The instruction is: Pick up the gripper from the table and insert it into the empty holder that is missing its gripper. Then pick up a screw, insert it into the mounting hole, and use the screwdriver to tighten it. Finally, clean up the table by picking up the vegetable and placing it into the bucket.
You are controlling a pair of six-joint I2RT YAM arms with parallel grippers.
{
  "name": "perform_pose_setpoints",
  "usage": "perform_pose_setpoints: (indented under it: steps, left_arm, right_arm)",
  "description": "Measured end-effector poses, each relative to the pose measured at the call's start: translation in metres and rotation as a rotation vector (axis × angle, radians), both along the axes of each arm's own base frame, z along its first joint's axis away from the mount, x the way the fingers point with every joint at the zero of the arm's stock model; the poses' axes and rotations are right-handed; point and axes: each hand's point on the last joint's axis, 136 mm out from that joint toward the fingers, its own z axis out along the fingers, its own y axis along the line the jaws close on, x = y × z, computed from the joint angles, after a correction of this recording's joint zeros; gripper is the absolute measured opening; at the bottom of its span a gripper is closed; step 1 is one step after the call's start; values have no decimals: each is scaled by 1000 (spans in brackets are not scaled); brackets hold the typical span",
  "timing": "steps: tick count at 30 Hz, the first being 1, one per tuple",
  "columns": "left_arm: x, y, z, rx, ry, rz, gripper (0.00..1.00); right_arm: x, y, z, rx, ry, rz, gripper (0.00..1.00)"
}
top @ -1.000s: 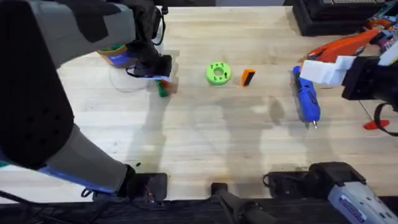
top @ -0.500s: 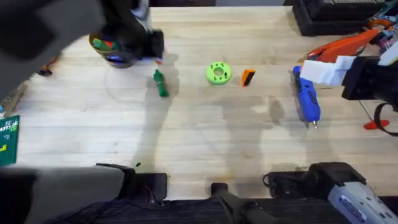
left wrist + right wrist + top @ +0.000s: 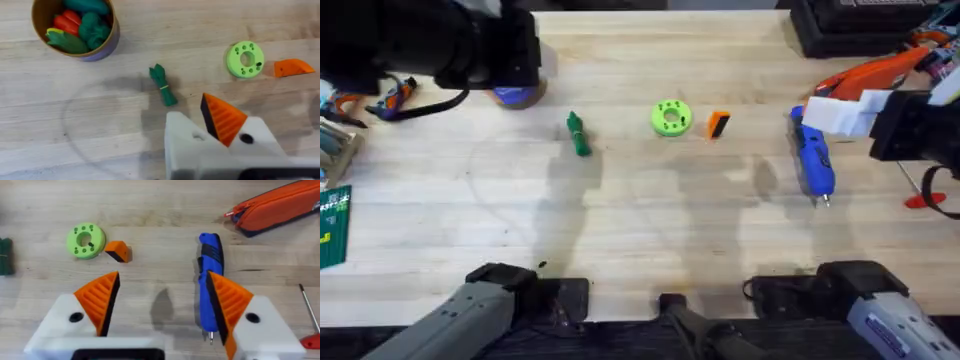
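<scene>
Two orange pads stand wide apart on your right gripper point(image 3: 162, 282), holding nothing, with the blue screwdriver point(image 3: 210, 255) on the table below it. The left gripper point(image 3: 190, 112) is closed, but its bare white holder point(image 3: 182, 137) is the one to fill. Farther out, the orange gripper wedge point(image 3: 718, 124) lies just beside the lime-green disc point(image 3: 671, 117) - come down on its disc-free flanks, square to the ribs, so you don't nudge either. Beyond, the vegetable point(image 3: 578, 133) lies on the wood near the bucket point(image 3: 107, 45) - leave it for last.
</scene>
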Motion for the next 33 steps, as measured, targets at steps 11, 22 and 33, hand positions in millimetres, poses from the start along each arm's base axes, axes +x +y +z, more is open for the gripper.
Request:
perform_pose_setpoints:
  steps: [11,22,33]
  left_arm:
    - [-4,1,6,-5,-19,2,410]
    - [-8,1,3,-5,-1,6,985]
    - [-15,3,-3,3,38,6,985]
  right_arm:
    - [0,0,0,0,0,0,990]
    - [0,0,0,0,0,0,991]
    - [0,0,0,0,0,0,991]
